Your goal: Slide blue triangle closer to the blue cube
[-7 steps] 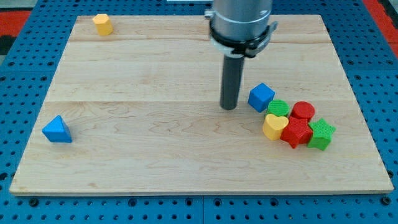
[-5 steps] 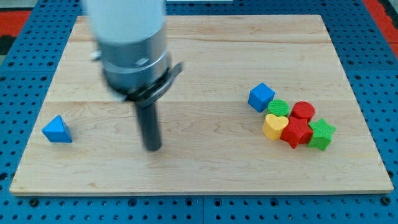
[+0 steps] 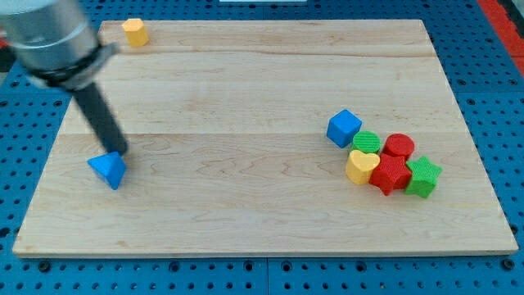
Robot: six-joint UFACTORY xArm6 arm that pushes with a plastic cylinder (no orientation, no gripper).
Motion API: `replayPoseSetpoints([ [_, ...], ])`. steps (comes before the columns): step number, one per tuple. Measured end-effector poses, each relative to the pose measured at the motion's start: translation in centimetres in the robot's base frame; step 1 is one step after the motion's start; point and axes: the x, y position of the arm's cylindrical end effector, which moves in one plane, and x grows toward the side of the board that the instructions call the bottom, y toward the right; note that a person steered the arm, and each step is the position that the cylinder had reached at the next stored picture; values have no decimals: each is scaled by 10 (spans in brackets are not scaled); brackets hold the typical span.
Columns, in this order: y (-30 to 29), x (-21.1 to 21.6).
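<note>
- My tip (image 3: 119, 152), a bare rod with nothing held, leans in from upper left, touching the blue triangle (image 3: 108, 170).
- The blue cube (image 3: 344, 129) sits well apart, rightward of the blue triangle.

Between the blue triangle (image 3: 108, 170) at the view's left and the blue cube (image 3: 344, 128), the desk (image 3: 246, 213) lies bare. Just beyond the cube crowd a green block (image 3: 367, 142), yellow heart (image 3: 361, 166), two red blocks (image 3: 390, 174) and a green star (image 3: 423, 177).
</note>
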Motion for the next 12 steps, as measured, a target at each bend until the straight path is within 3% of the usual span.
replayPoseSetpoints([
  [1, -1, 10],
  [2, -89, -12],
  [3, -132, -3],
  [4, -123, 27],
  [5, -91, 56],
  [7, -3, 29],
  [8, 28, 59],
  [12, 145, 60],
])
